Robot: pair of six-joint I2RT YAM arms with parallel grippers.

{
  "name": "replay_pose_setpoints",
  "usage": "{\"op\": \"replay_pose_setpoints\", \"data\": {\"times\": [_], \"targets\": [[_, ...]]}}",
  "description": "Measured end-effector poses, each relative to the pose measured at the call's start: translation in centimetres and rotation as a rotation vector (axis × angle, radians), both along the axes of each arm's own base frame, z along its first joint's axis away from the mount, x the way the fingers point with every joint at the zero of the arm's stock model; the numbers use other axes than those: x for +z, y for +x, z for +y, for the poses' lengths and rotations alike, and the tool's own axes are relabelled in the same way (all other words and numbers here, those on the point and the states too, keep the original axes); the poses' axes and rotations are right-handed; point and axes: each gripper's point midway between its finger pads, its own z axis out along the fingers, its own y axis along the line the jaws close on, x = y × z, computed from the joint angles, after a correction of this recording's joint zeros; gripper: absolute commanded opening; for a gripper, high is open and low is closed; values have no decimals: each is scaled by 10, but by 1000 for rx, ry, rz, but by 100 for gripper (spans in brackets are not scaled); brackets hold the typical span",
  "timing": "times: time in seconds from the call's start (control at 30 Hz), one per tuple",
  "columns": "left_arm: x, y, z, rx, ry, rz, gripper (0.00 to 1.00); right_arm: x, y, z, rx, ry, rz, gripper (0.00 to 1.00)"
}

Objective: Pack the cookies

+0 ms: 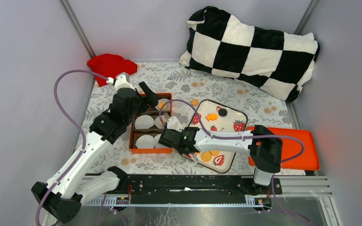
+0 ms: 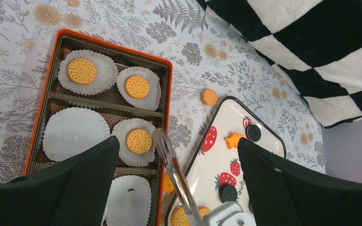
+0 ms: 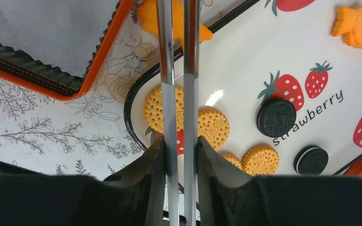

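The orange box [image 1: 132,141] holds white paper cups; three golden cookies [image 2: 138,141] lie in cups in its far and middle rows. More golden cookies [image 3: 213,127] and black ones [image 3: 276,117] lie on the strawberry tray [image 1: 227,126]. My right gripper [image 3: 180,146] is shut on metal tongs [image 3: 167,70] that reach over the gap between tray and box. An orange cookie [image 3: 146,14] lies under the tongs' arms; I cannot tell whether they grip it. My left gripper [image 2: 178,143] is open and empty above the box's back left part.
One loose cookie [image 2: 209,97] lies on the floral cloth beyond the tray. An orange lid [image 1: 301,146] lies to the right of the tray. A checkered pillow [image 1: 254,49] sits at the back right and a red cloth [image 1: 109,63] at the back left.
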Motion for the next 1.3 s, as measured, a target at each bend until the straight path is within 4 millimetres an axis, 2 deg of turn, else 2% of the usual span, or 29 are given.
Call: {"op": "replay_pose_setpoints", "data": {"times": [0.13,0.23,0.4,0.53,0.77,1.03,1.3], "targets": [[0,0,-2,-8,-3,3,99,8,3,-4,-34,18,-26,20],[-1,-1,-3,-13,-5,5,99,19,1,-16,-73,43,-41,20],[-1,-1,-6,-28,-11,9,99,48,-9,-49,-140,101,-54,29],[-4,0,-10,-45,-15,20,99,62,-18,-79,-190,100,-56,35],[-10,3,-24,-96,-36,41,99,53,-43,-114,-217,49,-8,40],[-6,2,-35,-143,-71,32,99,59,-64,-129,-260,125,47,41],[-11,-1,-40,-167,-92,45,99,58,-80,-141,-302,181,98,47]]}}
